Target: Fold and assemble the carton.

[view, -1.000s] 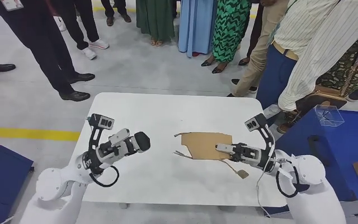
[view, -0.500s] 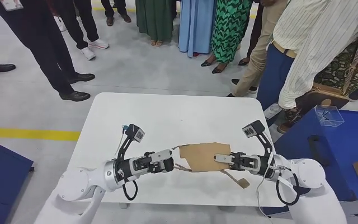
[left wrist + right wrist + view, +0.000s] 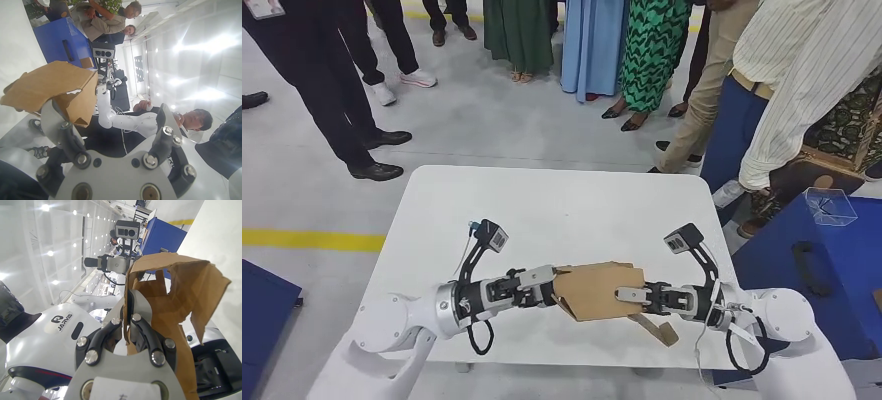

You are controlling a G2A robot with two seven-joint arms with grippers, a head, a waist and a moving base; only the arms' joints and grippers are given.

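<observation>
since earlier, our left gripper (image 3: pixel 542 284) meets the carton (image 3: pixel 592 283) at lower centre, spread wide; our right gripper (image 3: pixel 626 295) clamps its edge; we judge it half-formed, flaps unfolded.

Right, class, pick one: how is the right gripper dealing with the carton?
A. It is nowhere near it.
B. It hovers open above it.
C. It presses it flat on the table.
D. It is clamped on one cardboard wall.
D: in the right wrist view the right gripper is closed with an edge wall of the half-opened carton pinched in it.
</observation>
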